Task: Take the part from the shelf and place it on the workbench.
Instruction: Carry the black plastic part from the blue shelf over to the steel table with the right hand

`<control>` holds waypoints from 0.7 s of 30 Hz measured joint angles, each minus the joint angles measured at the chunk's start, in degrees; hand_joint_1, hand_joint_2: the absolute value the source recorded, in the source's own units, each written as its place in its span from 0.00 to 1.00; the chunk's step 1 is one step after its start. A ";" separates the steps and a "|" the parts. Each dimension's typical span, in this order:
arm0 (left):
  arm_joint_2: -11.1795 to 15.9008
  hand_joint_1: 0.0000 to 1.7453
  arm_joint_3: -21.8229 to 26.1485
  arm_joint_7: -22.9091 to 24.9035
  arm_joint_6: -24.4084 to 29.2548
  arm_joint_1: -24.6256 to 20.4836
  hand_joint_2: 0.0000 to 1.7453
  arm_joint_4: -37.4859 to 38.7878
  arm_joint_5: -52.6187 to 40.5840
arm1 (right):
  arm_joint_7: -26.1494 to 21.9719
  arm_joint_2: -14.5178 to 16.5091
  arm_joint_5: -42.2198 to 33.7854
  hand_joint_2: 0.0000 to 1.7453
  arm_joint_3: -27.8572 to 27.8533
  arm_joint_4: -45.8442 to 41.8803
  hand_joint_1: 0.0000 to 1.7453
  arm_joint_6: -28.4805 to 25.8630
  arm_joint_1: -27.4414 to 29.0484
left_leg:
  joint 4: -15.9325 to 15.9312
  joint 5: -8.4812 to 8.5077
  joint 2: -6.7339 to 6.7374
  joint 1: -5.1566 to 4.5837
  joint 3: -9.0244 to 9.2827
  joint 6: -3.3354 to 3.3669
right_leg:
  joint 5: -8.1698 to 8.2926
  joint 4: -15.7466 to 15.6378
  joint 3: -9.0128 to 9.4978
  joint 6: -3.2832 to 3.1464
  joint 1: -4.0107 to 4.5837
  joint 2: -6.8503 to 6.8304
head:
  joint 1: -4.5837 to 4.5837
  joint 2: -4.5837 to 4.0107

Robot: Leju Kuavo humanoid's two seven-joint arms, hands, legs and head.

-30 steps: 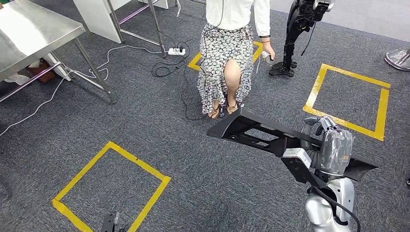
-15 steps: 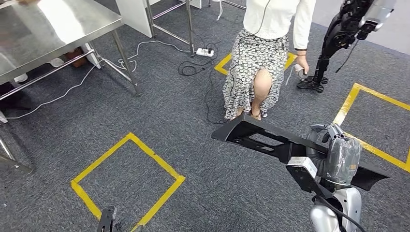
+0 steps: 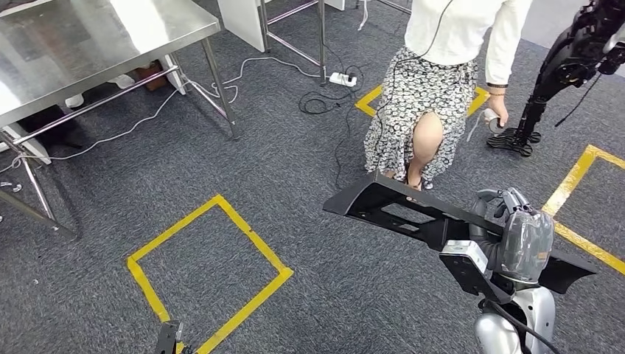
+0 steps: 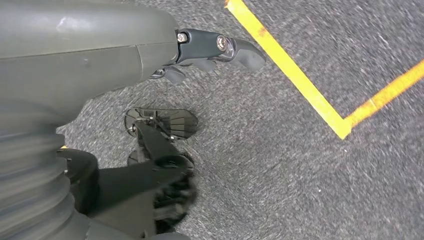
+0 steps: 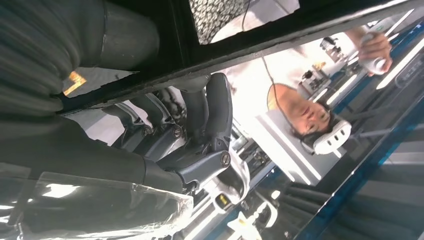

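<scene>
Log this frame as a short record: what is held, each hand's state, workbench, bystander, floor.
held item: long black plastic part, carried off the floor
right hand: grips the part near its right end
left hand: hangs above the carpet, holding nothing, fingers curled in
workbench: stainless steel table at upper left, part not on it yet
bystander: person in white top and patterned skirt
floor: grey carpet with yellow tape square

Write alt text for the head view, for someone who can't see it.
The robot's right hand holds a long black part out over grey carpet marked with yellow tape squares. A steel workbench stands at upper left, and a person in a patterned skirt stands just beyond the part.
</scene>
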 joint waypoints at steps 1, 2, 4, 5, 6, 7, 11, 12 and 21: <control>0.00 0.00 0.01 0.03 0.00 0.05 1.00 0.00 0.04 | -0.01 0.00 -0.04 1.00 -0.04 -0.01 1.00 0.01 0.07 | -0.28 0.94 0.07 0.03 -0.29 0.09 | -0.19 0.00 0.17 -0.02 0.11 -0.43 | 0.00 0.00; 0.01 0.00 0.01 0.04 0.00 0.08 1.00 0.00 0.07 | -0.03 0.01 -0.05 1.00 -0.07 -0.03 1.00 0.01 0.12 | -2.62 2.77 0.23 -0.02 0.54 0.36 | -0.42 0.00 0.45 0.02 0.22 -0.86 | -0.02 0.00; 0.12 0.00 0.01 0.05 0.01 -0.01 1.00 -0.03 0.10 | -0.05 0.01 -0.08 1.00 -0.07 -0.19 1.00 0.01 0.17 | -10.19 6.77 2.00 -0.63 4.12 1.48 | -0.91 -0.11 1.19 0.14 0.41 -1.76 | 0.03 0.00; 0.20 0.00 0.01 0.05 0.02 -0.12 1.00 -0.05 0.10 | -0.09 0.01 -0.09 1.00 -0.08 -0.30 1.00 0.01 0.17 | -13.35 7.89 3.15 -1.08 5.72 2.03 | -1.12 -0.24 1.48 0.27 0.54 -2.20 | 0.06 0.00; 0.28 0.00 0.01 0.05 0.03 -0.23 1.00 -0.07 0.10 | -0.11 0.00 -0.11 1.00 -0.08 -0.40 1.00 0.01 0.19 | -15.20 8.24 3.97 -1.56 6.66 2.44 | -1.30 -0.36 1.67 0.45 0.59 -2.69 | 0.07 0.00; 0.37 0.00 0.00 0.05 0.05 -0.30 1.00 -0.09 0.11 | -0.14 0.01 -0.14 1.00 -0.09 -0.45 1.00 0.01 0.22 | -15.88 7.99 4.29 -1.96 6.96 2.68 | -1.43 -0.53 1.81 0.67 0.60 -3.23 | 0.09 0.00; 0.38 0.00 0.02 -0.05 0.09 -0.18 1.00 -0.12 0.28 | -0.34 0.05 -0.20 1.00 -0.10 -0.66 1.00 0.02 0.06 | -19.00 8.75 1.79 -1.83 9.10 3.85 | -2.54 0.26 2.05 1.13 0.92 -2.77 | 0.14 0.00; 0.33 0.00 0.02 -0.09 0.09 -0.26 1.00 -0.12 0.33 | -0.42 -0.04 -0.23 1.00 -0.12 -0.71 1.00 0.02 -0.03 | -19.84 9.07 1.10 -1.63 9.86 4.14 | -3.61 2.81 0.88 0.95 0.92 -1.28 | 0.29 -0.01; -0.03 0.00 0.02 -0.08 0.12 -0.21 1.00 -0.10 0.37 | -0.31 -0.21 -0.35 1.00 -0.44 -0.72 1.00 0.07 0.08 | -17.43 7.09 -5.71 -1.14 9.73 2.10 | 0.68 1.18 -1.97 3.81 -1.14 3.72 | 0.74 0.00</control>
